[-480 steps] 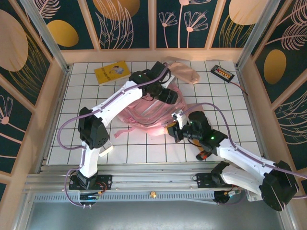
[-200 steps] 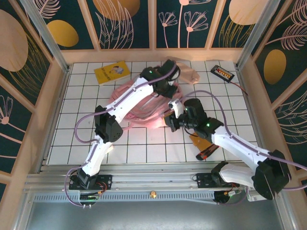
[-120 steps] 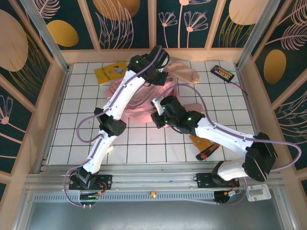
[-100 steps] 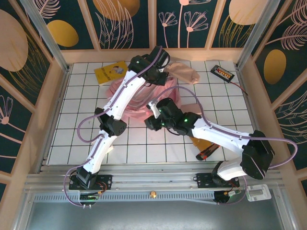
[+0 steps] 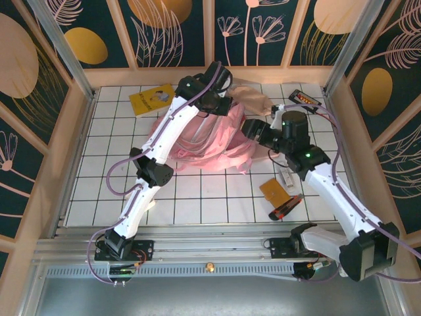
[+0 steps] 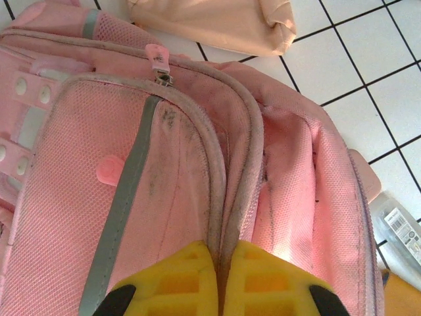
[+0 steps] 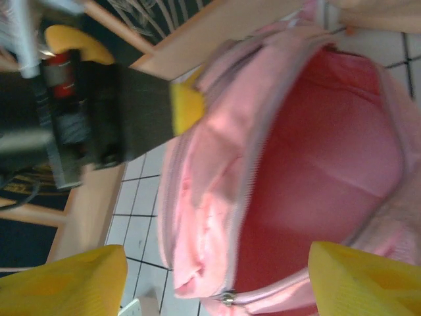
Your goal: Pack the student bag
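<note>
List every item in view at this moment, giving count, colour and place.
large pink backpack: one, pink, table centre, main compartment unzipped
thin yellow book: one, yellow, far left
soft cloth pouch: one, beige-pink, far edge, behind the backpack
small black device with cable: one, black, far right, partly hidden
flat orange card: one, orange, near right
red-and-black pen-like tool: one, beside the card
left gripper: yellow fingers, shut on the backpack's zipper rim
right gripper: yellow fingers, open at the backpack's mouth

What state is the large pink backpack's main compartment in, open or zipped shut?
Open. The large pink backpack has its zipper edges standing apart around a visible pink interior, and the left gripper pinches one edge.
</note>
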Tool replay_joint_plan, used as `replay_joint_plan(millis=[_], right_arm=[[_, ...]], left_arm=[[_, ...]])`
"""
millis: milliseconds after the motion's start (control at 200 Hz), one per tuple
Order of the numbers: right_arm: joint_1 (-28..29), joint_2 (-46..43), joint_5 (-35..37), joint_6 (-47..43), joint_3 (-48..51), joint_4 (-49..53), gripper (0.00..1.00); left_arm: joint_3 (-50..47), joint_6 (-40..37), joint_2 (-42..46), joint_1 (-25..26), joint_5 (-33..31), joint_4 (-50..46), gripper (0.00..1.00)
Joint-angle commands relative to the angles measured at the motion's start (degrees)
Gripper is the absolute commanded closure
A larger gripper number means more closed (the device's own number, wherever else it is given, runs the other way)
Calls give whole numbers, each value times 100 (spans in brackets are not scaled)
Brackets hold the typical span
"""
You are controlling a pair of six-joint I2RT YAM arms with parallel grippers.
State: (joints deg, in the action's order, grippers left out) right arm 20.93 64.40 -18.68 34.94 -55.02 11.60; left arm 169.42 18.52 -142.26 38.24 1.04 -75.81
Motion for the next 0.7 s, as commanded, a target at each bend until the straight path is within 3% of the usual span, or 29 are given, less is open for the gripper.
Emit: replay_joint_plan(millis=[0,255,495,595,660,691], right_arm=[[-144,409,-760,19,-140,409,27],[-63,1309,-1701,-527,-170,-1149,27],[-11,2442,-2204,-760,-819,-1583,30],[80,2589,-2280,-682,-895,-1838,45],[154,2574,-2236,-614,-943,-1980,65],[187,2562,-2192,-584,-993,-2001,74]], left_arm=[[197,246,233,-45,273,235,100],[46,211,343,-46,541,288,100],[-100,188,431,-50,730,352,100],[-173,183,503,-51,692,342,100],[-190,178,553,-47,507,286,100],[-180,190,588,-47,331,229,86]])
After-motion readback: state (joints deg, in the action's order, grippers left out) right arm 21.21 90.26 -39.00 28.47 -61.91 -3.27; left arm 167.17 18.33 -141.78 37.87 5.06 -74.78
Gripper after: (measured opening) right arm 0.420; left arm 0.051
